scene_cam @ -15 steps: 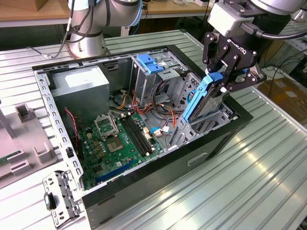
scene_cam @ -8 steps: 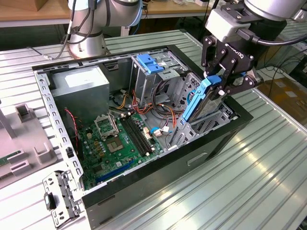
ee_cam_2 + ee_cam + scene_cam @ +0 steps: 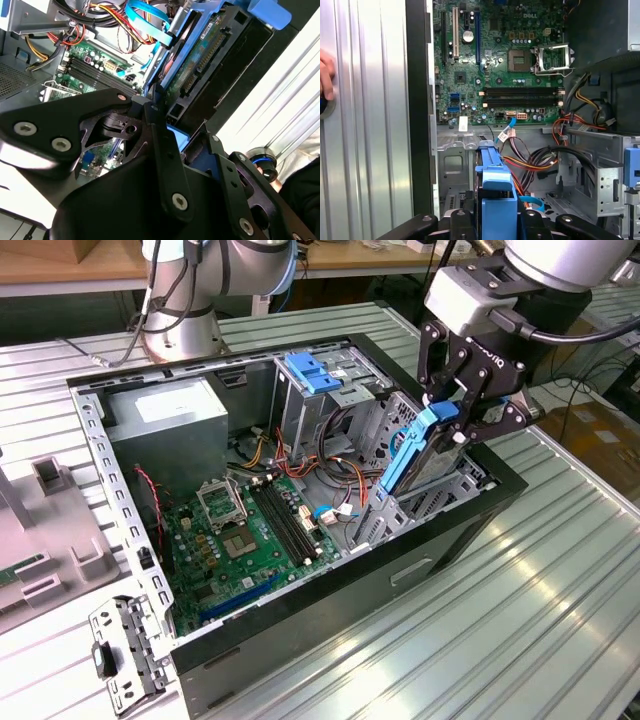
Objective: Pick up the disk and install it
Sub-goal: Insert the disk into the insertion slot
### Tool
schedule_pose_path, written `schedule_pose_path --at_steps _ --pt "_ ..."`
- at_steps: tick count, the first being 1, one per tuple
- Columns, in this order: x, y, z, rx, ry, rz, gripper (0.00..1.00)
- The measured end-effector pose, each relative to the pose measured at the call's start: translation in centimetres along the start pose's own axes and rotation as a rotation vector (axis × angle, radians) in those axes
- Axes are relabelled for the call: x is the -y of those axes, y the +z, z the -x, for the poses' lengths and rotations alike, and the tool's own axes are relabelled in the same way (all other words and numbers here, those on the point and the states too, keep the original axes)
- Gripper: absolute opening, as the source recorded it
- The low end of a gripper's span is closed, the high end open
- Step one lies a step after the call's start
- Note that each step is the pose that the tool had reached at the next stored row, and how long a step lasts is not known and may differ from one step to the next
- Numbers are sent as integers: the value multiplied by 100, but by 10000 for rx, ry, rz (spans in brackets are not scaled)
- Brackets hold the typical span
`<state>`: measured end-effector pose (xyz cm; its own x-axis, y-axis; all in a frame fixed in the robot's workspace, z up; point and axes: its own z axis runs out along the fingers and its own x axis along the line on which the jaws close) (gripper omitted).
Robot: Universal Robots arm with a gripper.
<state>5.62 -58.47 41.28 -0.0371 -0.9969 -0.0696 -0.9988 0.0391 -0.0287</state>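
The disk (image 3: 412, 458), edged by its bright blue carrier, stands tilted on end over the low metal bay (image 3: 440, 495) at the exterior view's right end of the open computer case (image 3: 300, 610). My black gripper (image 3: 455, 425) is shut on the disk's upper end. The second wrist view shows the disk's green circuit side (image 3: 200, 65) running away from the fingers (image 3: 157, 112). In the first wrist view the blue carrier (image 3: 494, 185) rises between the gripper's black links (image 3: 492, 222), with the motherboard (image 3: 505, 65) beyond.
Inside the case are the motherboard (image 3: 250, 540), a grey power supply (image 3: 165, 425), loose coloured cables (image 3: 320, 455) and a taller drive cage with a blue latch (image 3: 315, 372). A second arm's base (image 3: 180, 325) stands behind. A metal bracket (image 3: 125, 660) lies on the ribbed table. A hand (image 3: 325, 75) rests nearby.
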Motion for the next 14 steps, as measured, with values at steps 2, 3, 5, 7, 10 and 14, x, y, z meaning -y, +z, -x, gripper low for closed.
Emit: schedule_pose_path --at_steps 2,3,5,7,10,14 --pt "-1 10 -1 0 0 0 37" --pt "-1 15 -1 0 0 0 37" --pt "-1 26 -2 -1 0 0 37" --pt "-1 39 -3 -1 0 0 37" --pt "-2 51 -4 -1 0 0 37" --pt "-2 55 -4 -1 1 0 37"
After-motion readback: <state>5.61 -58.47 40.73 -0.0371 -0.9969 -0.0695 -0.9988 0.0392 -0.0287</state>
